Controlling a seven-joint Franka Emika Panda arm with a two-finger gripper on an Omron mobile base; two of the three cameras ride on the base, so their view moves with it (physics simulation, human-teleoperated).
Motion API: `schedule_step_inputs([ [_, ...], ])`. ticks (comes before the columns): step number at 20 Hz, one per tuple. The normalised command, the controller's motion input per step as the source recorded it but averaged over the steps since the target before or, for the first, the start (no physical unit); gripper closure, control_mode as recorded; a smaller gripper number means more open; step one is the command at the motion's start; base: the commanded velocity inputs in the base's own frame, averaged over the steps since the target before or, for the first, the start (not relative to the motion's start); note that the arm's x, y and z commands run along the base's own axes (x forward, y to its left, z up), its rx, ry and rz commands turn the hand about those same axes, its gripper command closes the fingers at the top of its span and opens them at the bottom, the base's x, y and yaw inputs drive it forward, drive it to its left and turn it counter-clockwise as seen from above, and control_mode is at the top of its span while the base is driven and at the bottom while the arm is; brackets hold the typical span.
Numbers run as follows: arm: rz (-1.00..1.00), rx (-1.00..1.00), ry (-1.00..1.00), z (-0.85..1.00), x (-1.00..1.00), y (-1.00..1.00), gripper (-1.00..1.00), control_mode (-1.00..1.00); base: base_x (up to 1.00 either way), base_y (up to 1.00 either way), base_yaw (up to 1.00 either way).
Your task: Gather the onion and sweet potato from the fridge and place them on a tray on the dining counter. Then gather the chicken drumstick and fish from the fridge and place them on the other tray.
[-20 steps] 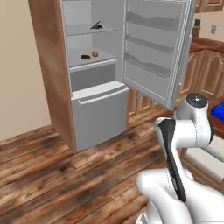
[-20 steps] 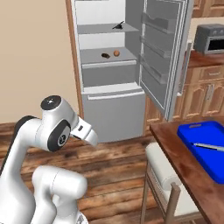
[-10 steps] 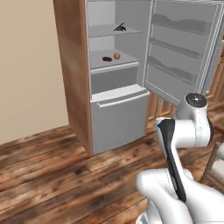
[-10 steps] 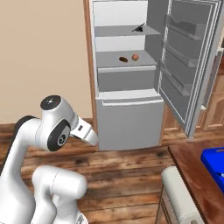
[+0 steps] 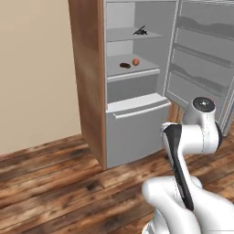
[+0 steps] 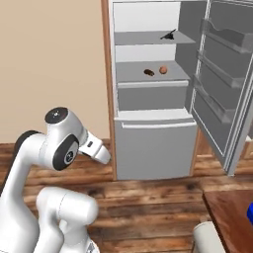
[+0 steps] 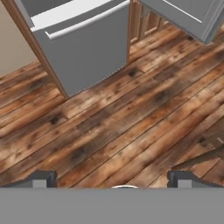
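Left base view: plank floor [image 5: 55, 183] of dark-grained wood, plain beige wall [image 5: 36, 68] on the left. Open fridge [image 5: 132, 123] in a wood-brown frame, white inside, grey shelves, smooth grey lower drawer. On the middle shelf, round orange-brown onion [image 5: 135, 61] just beside the dark elongated sweet potato [image 5: 124, 65], apart. Small dark object [image 5: 140, 31] on the shelf above. Compared with half a second ago, whole scene shifted and fridge larger: camera moved with the base.

Right base view: same fridge [image 6: 153, 138] seen nearly head-on, door swung to the right. Onion [image 6: 163, 70] right of sweet potato [image 6: 148, 72] on the middle shelf. Corner of the reddish-brown dining counter [image 6: 232, 212] at lower right.

Hand view: gripper [image 7: 112, 180] spread wide, holding nothing, tips over bare floor planks, fridge drawer [image 7: 87, 43] at top
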Motion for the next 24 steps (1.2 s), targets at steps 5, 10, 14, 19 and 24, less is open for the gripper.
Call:
schedule_step_inputs([
  [5,0.00,0.00,0.00,0.00,0.00,0.00,-1.00,1.00,0.63,-0.34,0.11],
  [10,0.00,0.00,0.00,0.00,0.00,0.00,-1.00,1.00,0.66,-0.41,0.08],
  [14,0.00,0.00,0.00,0.00,0.00,0.00,-1.00,1.00,0.56,-0.27,0.09],
  [19,0.00,0.00,0.00,0.00,0.00,0.00,-1.00,1.00,0.50,-0.14,0.13],
  [24,0.00,0.00,0.00,0.00,0.00,0.00,-1.00,1.00,0.53,-0.16,0.14],
])
